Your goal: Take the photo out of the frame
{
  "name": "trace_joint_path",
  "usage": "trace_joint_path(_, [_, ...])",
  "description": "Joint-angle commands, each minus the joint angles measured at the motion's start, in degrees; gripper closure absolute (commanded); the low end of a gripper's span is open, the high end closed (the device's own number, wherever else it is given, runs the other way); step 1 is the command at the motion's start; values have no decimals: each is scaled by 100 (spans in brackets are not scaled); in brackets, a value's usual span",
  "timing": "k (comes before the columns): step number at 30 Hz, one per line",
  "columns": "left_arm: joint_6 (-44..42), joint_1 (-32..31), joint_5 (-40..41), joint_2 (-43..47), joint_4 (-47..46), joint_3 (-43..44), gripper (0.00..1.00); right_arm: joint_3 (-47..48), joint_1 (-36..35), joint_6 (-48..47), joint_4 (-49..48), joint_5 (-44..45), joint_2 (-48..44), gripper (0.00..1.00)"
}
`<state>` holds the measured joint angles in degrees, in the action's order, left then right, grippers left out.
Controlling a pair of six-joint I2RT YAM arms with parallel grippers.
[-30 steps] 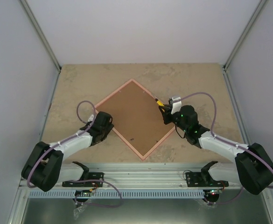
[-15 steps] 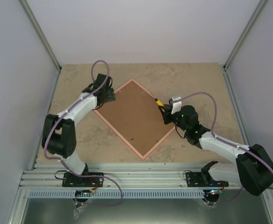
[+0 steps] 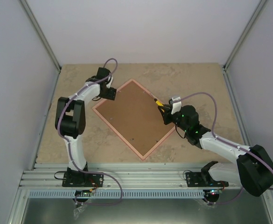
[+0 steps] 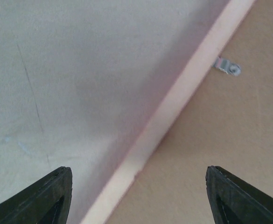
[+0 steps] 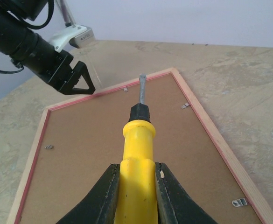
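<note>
The left claw (image 3: pixel 111 93) is wide open and empty above the far left edge of the frame (image 3: pixel 136 116), which lies back up on the tabletop (image 3: pixel 197 79). The right claw (image 3: pixel 165 112) grips a yellow screwdriver (image 5: pixel 137 154), whose tip is over the brown back.

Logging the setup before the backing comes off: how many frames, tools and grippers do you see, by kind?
pink frame: 1
yellow screwdriver: 1
grippers: 2, left gripper and right gripper
Total: 4
</note>
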<state>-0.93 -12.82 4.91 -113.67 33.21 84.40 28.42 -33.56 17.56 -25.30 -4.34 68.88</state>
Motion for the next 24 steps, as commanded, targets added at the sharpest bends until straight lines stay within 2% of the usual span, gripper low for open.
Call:
trace_joint_path(1, [-394,192,-422,-380,190,541,21,111,-28,-106,-98,-66,-19,100])
trace_joint_path(7, [-439,271,-853,-1019,360,950,30,181,-28,-131,8,-51,48,100])
trace_joint_path(13, [-463,418,-1330,-1163,374,1018,37,224,-28,-133,42,-83,116,100])
trace_joint_path(17, [-414,421,-1321,-1259,445,1037,52,230,-28,-128,47,-92,114,100])
trace_joint_path(24, [-322,421,-1285,-1321,604,964,67,208,-28,-127,54,-68,47,100])
